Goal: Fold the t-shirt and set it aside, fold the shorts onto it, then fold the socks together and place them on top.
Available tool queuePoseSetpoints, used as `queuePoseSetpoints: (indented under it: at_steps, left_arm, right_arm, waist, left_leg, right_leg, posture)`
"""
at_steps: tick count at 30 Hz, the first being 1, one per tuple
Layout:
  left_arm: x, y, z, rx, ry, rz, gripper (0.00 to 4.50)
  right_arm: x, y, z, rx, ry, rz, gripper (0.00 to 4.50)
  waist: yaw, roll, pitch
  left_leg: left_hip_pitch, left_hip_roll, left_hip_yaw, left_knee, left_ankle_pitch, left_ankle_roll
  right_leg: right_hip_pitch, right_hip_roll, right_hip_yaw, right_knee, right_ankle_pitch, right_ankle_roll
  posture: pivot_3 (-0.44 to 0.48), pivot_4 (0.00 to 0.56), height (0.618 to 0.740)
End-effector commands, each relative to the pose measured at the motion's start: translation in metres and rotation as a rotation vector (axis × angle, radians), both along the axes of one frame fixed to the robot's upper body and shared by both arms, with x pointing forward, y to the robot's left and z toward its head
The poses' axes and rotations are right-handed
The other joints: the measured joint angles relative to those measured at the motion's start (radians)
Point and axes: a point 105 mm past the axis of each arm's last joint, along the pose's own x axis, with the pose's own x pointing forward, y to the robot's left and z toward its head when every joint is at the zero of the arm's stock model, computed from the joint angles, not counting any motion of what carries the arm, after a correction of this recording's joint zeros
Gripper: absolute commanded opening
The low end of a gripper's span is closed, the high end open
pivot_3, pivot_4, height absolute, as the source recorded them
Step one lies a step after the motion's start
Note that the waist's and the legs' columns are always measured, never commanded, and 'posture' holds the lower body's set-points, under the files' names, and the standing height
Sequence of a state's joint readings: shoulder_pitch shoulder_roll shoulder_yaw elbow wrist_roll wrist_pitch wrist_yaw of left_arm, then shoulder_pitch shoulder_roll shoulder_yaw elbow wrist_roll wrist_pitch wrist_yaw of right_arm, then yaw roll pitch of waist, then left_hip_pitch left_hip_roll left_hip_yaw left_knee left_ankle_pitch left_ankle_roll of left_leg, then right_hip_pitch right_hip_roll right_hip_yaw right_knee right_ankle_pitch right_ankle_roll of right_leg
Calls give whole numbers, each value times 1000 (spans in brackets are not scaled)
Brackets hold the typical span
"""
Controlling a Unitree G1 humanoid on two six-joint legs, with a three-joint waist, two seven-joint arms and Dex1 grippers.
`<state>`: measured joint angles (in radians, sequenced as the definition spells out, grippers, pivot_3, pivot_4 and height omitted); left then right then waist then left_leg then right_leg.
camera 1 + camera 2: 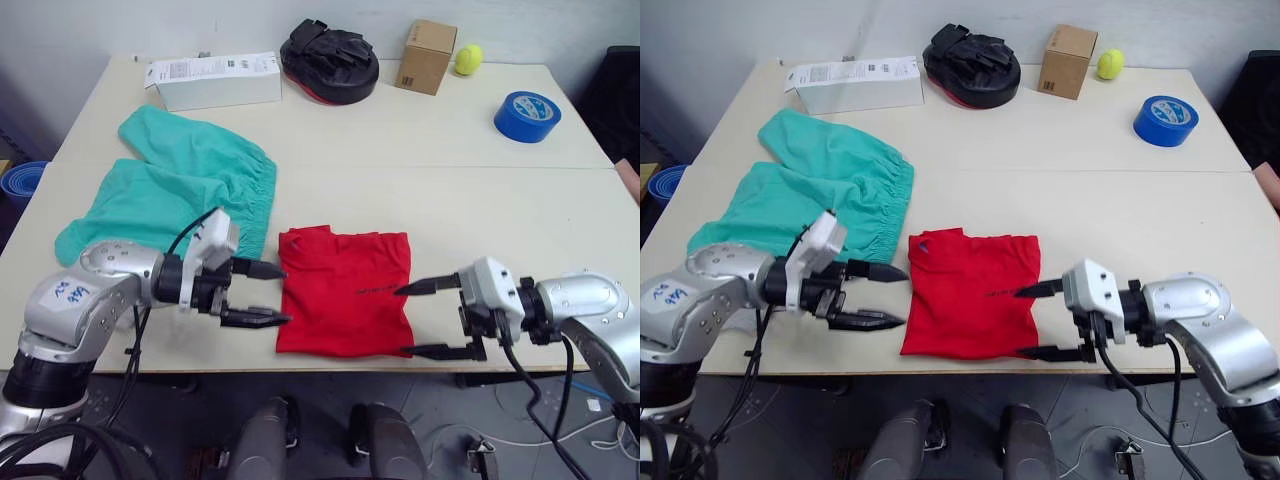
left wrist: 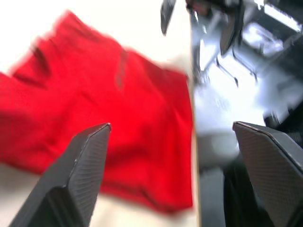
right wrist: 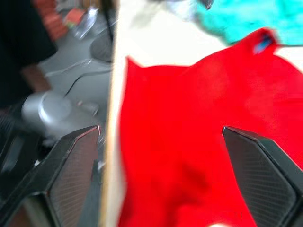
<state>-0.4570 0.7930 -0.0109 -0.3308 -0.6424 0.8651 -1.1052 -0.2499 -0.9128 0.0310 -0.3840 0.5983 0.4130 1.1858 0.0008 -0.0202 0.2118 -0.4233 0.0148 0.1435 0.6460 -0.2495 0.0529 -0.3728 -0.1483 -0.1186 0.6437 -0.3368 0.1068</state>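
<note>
The red t-shirt (image 1: 345, 290) lies folded into a rough rectangle at the table's near edge, between my two grippers. Just off its left edge my left gripper (image 1: 272, 295) stands open with nothing in it. At the shirt's right edge my right gripper (image 1: 410, 320) is open too, its fingers (image 1: 428, 286) pointing at the cloth. The teal-green shorts (image 1: 180, 185) lie spread out and rumpled at the left, behind my left arm. Both wrist views look onto the red t-shirt (image 2: 94, 123) and the table edge. The socks are mostly hidden under my left arm.
Along the back stand a white box (image 1: 215, 80), a black padded mitt (image 1: 330, 60), a cardboard box (image 1: 427, 55) and a yellow ball (image 1: 468, 58). A blue tape roll (image 1: 527, 115) lies at the right. A blue bin (image 1: 20, 182) sits off the table's left side.
</note>
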Motion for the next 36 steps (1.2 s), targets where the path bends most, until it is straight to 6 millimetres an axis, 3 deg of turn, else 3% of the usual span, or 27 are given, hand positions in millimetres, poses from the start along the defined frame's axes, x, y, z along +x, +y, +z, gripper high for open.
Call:
queuePoseSetpoints:
  at_steps: [1, 5, 10, 11, 16, 21, 30, 36]
  left_arm:
    - [6, -15, -20, 33, -20, -12, 3291]
    - [15, -28, -48, 94, -37, -9, 1925]
    - [22, -29, -84, 199, -48, 4, 317]
    - [23, -28, -89, 216, -57, 9, 17]
    - [26, -25, -99, 260, -66, 29, 17]
    - [22, -27, -102, 273, -70, 27, 17]
    - [21, -22, -104, 281, -70, 36, 17]
    - [26, -21, -103, 278, -84, 53, 17]
  right_arm:
    - [14, 8, 2, 37, 7, -65, 3264]
    - [27, 19, -8, 30, 3, -100, 1807]
    - [35, 36, -26, 1, -5, -105, 44]
    - [35, 40, -30, -8, -4, -99, 0]
    - [34, 50, -49, -50, 25, -91, 0]
    - [59, 41, -68, -112, 12, -241, 0]
    - [119, -8, -37, -7, 20, -521, 0]
    - [119, -11, -26, -12, 9, -449, 0]
  waist:
    - [0, 0, 0]
    - [-1, 0, 0]
    - [-3, 0, 0]
    - [-3, 0, 0]
    - [-1, 0, 0]
    - [-3, 0, -1]
    - [-3, 1, -4]
    - [-4, 2, -4]
  left_leg:
    - [0, 0, 0, 0, 0, 0]
    - [-1, 0, 1, -1, 2, 3]
    - [-1, 0, 2, 0, 2, 4]
    - [-1, 0, 2, 0, 2, 4]
    - [-1, 0, 2, 0, 1, 3]
    - [0, 0, 2, 0, 0, -1]
    - [1, 0, 2, 0, 0, -1]
    - [1, 0, 2, -1, 3, 3]
  right_leg:
    - [-1, 0, 0, 0, 0, 0]
    - [-2, 2, 0, 0, 0, 0]
    - [-3, 2, 0, 1, 0, 0]
    - [-3, 1, 0, 1, 0, 0]
    - [-2, 1, 0, 1, 0, 0]
    - [-1, 0, 0, 1, 0, 0]
    - [0, 0, 0, 1, 1, -1]
    - [-1, 1, 0, 2, 1, -1]
  posture:
    - [0, 150, 740]
    - [0, 150, 740]
    - [0, 150, 740]
    - [0, 150, 740]
    - [0, 150, 740]
    - [0, 150, 740]
    - [0, 150, 740]
    - [0, 150, 740]
